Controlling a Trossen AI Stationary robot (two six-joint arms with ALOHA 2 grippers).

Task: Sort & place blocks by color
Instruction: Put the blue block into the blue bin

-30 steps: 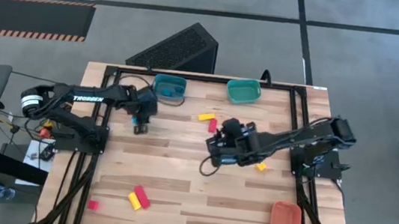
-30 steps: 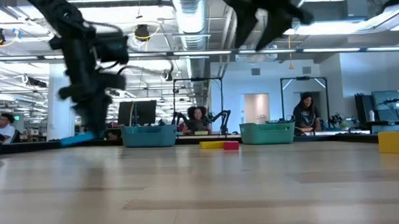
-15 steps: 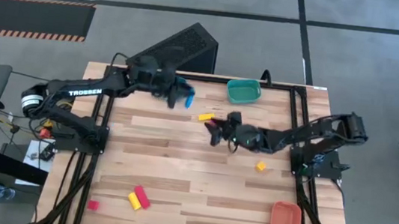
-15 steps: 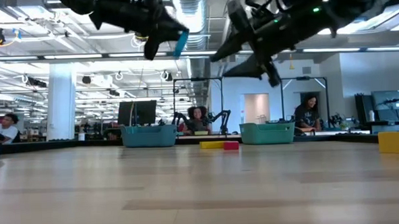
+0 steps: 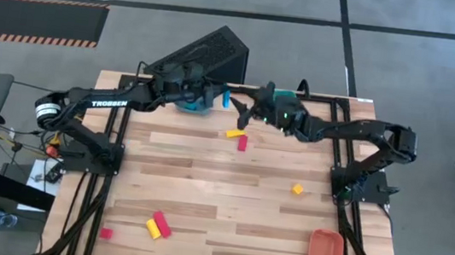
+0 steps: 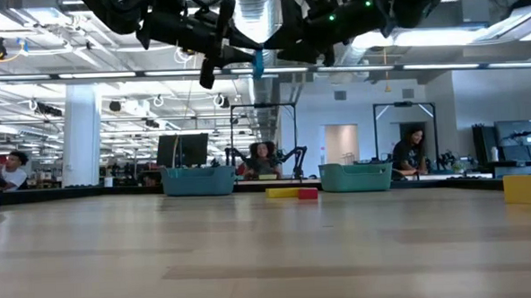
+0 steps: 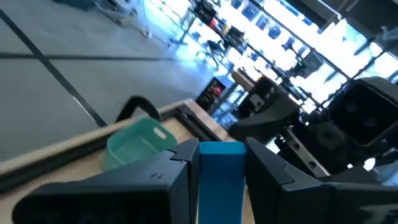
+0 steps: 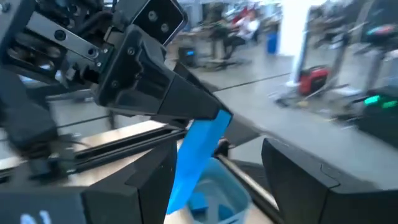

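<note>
Both arms are dark, jointed links on black frame bases at the table's sides. The left arm point(image 5: 97, 102) carries white "TROSSEN" lettering and a white collar ring. The right arm point(image 5: 356, 132) shows small green indicator lights and black cabling.

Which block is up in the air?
The blue block, pinched in the left gripper between the blue and green bins. The red and yellow blocks all lie on the table.

Along the far edge the air is crowded — the left end effector point(image 5: 218, 98) with its blue block point(image 5: 225, 100) meets the right end effector point(image 5: 242, 112) between the blue and green bins. The counter point(image 5: 203, 193) lies open in the middle — only scattered blocks.
</note>
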